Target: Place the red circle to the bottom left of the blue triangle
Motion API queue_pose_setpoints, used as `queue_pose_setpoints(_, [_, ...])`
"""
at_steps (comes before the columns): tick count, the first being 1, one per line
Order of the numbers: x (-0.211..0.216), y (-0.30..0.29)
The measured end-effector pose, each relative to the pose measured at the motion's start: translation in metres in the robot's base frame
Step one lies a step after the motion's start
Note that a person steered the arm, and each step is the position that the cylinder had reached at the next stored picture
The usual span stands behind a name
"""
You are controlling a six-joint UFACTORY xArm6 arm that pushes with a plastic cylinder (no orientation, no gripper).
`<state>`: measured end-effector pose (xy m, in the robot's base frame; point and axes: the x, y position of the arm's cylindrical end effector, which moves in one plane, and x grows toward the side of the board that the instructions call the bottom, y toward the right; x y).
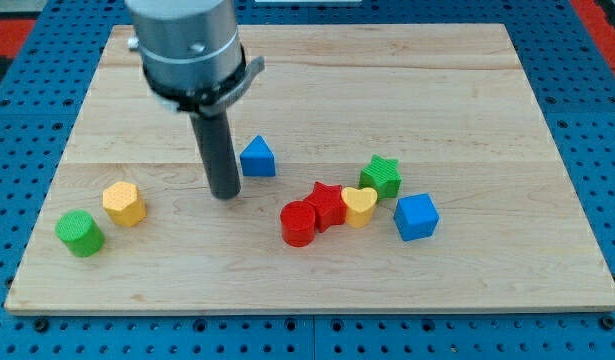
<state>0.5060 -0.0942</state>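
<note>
Pale wooden board (317, 70) on blue pegboard (27, 130); my tip (225, 194) beside blue triangle (257, 158), jawless rod

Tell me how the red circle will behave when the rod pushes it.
The red circle stands squat on its flat end, so it should slide, not roll. It touches the red star, which may get dragged along. My tip sits up-left, beside the blue triangle.

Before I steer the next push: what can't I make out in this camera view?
- Arm above the grey housing: cut off by the view's top.
- Whether the red circle touches the red star: they overlap.
- Gap between my tip and the blue triangle: depth unclear.
</note>
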Motion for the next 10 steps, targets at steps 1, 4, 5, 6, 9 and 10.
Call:
queue_pose_setpoints(1, [0.057, 0.018])
queue_pose_setpoints(4, [0.037, 0.113])
queue_pose_setpoints(5, [0.032, 0.064])
queue_pose_setpoints(6, [0.035, 0.031])
queue_pose_setpoints(9, [-0.017, 0.000])
queue_pose_setpoints(10, [-0.023, -0.056])
